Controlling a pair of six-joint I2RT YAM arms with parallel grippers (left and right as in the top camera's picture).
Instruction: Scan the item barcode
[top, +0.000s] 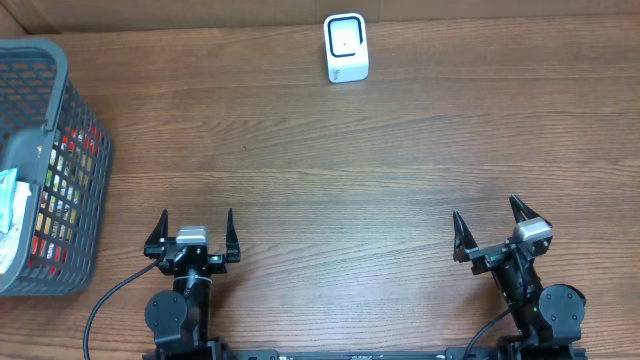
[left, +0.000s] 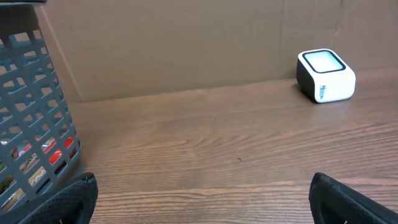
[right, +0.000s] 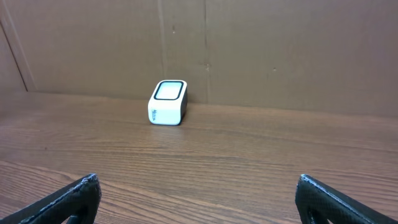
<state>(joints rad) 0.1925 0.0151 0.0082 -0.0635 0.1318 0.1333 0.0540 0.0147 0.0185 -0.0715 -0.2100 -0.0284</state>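
Note:
A white barcode scanner (top: 346, 47) with a dark-rimmed window stands at the far middle of the wooden table; it shows as well in the left wrist view as the scanner (left: 325, 76) and in the right wrist view as the scanner (right: 168, 102). Packaged items (top: 57, 190) lie inside a grey mesh basket (top: 62, 90) at the far left. My left gripper (top: 194, 226) stands open near the front edge, with nothing between its fingers. Near the front right, my right gripper (top: 490, 219) is open and empty too. Both are far from the scanner.
A brown cardboard wall (right: 249, 50) backs the table behind the scanner. The basket wall (left: 31, 124) fills the left of the left wrist view, red packaging visible through its holes. Bare wood (top: 330, 180) lies between grippers and scanner.

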